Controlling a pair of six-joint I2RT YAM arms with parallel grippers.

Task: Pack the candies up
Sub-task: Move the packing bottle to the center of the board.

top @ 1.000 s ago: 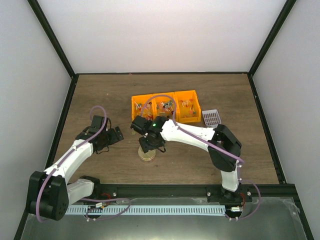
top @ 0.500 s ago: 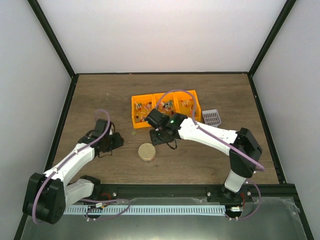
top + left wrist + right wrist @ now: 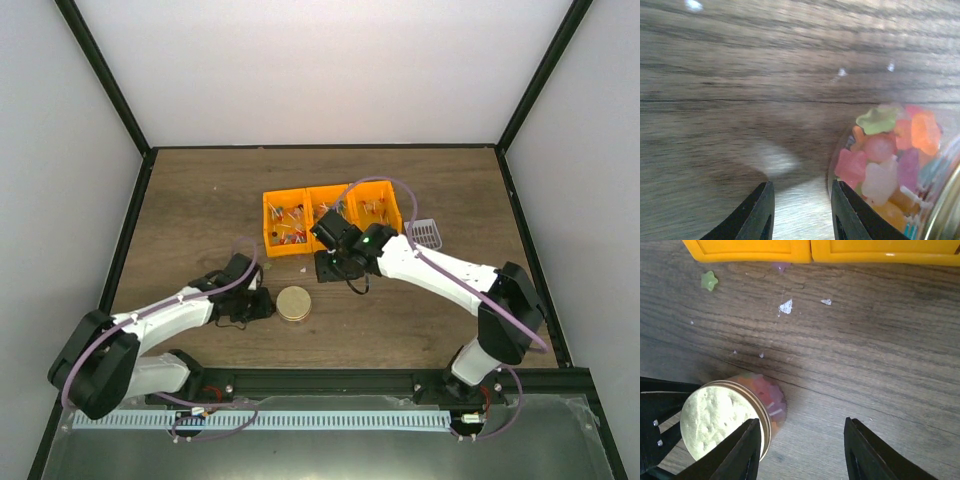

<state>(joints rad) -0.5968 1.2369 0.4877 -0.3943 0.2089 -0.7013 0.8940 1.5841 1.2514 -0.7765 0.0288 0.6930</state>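
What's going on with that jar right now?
The jar of candies stands on the table with its gold lid on. The left gripper is right beside it, open, with the jar just outside its fingers, not gripped. The right gripper hangs open and empty above, near the orange bins. One green candy lies loose in front of the bins.

The right gripper [image 3: 802, 450] hangs over the wooden table [image 3: 875, 350], its fingers [image 3: 747, 450] apart with bare wood between them. Just left of them stands a clear jar [image 3: 776, 409] with a gold lid [image 3: 720, 420], and candies [image 3: 760, 387] show through its wall. Two orange bins [image 3: 810, 250] line the top edge. Near them lie a loose green star-shaped sweet [image 3: 708, 280] and white crumbs [image 3: 786, 306].
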